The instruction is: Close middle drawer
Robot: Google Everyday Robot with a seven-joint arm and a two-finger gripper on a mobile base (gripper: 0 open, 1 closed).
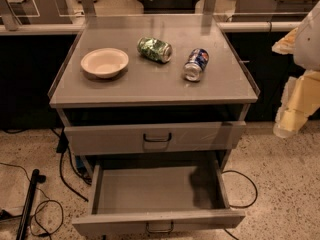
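Observation:
The middle drawer (pixel 159 191) is a grey metal tray pulled far out of the cabinet, and its inside is empty. Its low front panel (pixel 159 222) sits at the bottom of the view with a small dark loop handle (pixel 160 228) at its centre. My gripper (pixel 287 120) hangs at the right edge, pale yellow and white. It is to the right of the cabinet, higher than the drawer above, well above and to the right of the open drawer, and touches nothing.
The grey drawer above (pixel 155 137) stands slightly out. On the cabinet top (pixel 150 86) are a white bowl (pixel 104 62), a green can (pixel 155 49) and a blue can (pixel 196 64), both on their sides. Black cables (pixel 62 171) and a black pole (pixel 27 204) lie on the floor at left, and another cable (pixel 247 191) lies at right.

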